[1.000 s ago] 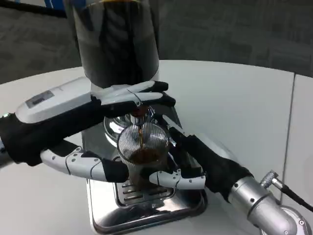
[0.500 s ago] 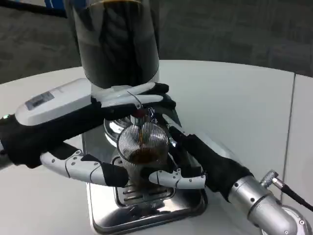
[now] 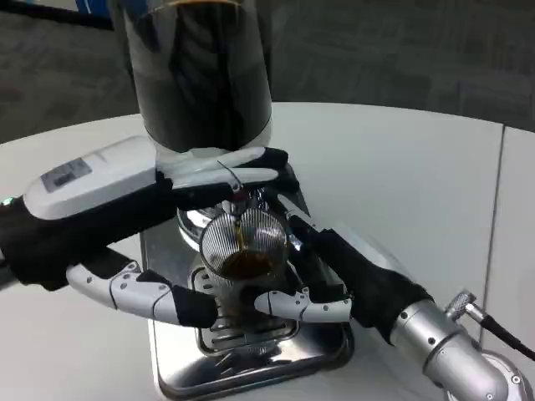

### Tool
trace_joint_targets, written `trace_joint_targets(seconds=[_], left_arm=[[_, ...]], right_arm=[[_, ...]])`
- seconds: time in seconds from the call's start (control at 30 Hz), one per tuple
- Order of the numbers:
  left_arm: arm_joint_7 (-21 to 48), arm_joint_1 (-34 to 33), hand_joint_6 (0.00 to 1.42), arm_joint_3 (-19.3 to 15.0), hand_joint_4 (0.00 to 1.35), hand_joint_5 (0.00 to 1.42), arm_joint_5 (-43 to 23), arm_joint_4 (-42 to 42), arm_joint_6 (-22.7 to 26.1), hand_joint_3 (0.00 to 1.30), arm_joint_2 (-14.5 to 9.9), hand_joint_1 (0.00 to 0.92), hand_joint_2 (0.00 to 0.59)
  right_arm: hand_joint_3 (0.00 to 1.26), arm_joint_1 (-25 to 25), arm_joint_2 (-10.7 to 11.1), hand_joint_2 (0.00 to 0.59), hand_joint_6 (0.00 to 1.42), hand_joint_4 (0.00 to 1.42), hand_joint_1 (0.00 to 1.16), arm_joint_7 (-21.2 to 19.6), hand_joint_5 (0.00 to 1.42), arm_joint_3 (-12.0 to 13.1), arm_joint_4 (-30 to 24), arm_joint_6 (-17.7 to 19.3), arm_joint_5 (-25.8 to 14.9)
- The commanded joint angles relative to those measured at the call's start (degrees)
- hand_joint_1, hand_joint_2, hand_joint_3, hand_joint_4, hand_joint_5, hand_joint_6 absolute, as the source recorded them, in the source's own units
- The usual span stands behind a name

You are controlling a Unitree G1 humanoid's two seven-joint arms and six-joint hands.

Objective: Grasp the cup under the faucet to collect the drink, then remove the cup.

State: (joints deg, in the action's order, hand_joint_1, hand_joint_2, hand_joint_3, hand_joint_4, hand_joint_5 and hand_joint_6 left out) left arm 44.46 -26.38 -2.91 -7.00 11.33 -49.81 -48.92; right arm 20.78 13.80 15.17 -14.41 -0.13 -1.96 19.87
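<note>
Two hands are working at the dispenser. Nearest the camera, the right hand (image 3: 334, 276) is gripping the ribbed clear cup (image 3: 242, 251), its fingers (image 3: 297, 306) curling around the front and right of the wall. The cup is being held up above the steel drip tray (image 3: 251, 363), over the slotted grate, directly beneath the faucet (image 3: 238, 196). A thin dark stream is falling from the faucet into the cup, and dark drink is pooling in the lower part; the cup is judged less than half full. Beside it, the left hand (image 3: 142, 217) is reaching across, its upper fingers (image 3: 234, 167) lying over the faucet lever and apparently pressing it, while its lower fingers (image 3: 155, 296) are spreading beside the cup's left side; whether they are touching the cup cannot be told. Behind stands the tall dark drink tank (image 3: 201, 67), well filled, on the white table (image 3: 401, 175). Judged progress: the grasp is done and collecting is under way; stopping the flow and taking the cup away are left.
</note>
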Motion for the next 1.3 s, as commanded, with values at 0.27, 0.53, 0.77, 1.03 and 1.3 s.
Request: trace_joint_targets(seconds=[0.27,0.53,0.77,1.03,1.3], left_arm=[[1.53,2.90,0.09,2.19,0.04,0.13,2.92,1.70,1.59,0.16,-1.76,0.000,0.123],[1.25,3.09,0.09,2.24,0.04,0.13,2.80,1.64,1.80,0.16,-1.92,0.000,0.124],[0.95,3.37,0.09,2.36,0.04,0.13,3.61,1.62,1.11,0.17,-2.34,0.000,0.124],[0.57,3.72,0.09,2.58,0.04,0.13,3.82,1.64,1.06,0.17,-2.57,0.000,0.124],[0.38,4.17,0.09,2.11,0.04,0.13,2.75,1.73,1.95,0.17,-2.53,0.000,0.124]], right_arm=[[0.00,-1.48,-0.49,0.205,0.02,0.00,0.58,-0.37,0.00,0.02,-2.63,0.15,-0.47],[0.00,-1.31,-0.91,0.205,0.03,0.00,0.58,-0.45,0.00,0.14,-3.19,0.10,-0.54],[0.00,-1.00,-1.28,0.205,0.03,0.00,0.58,-0.50,0.00,0.13,-2.94,0.17,-0.43],[0.00,-0.74,-1.98,0.205,0.03,0.00,0.58,-0.45,0.00,-0.02,-2.80,-0.05,-0.21],[0.00,-0.40,-2.54,0.205,0.03,0.00,0.58,-0.73,0.00,-0.39,-2.35,-0.24,0.11]])
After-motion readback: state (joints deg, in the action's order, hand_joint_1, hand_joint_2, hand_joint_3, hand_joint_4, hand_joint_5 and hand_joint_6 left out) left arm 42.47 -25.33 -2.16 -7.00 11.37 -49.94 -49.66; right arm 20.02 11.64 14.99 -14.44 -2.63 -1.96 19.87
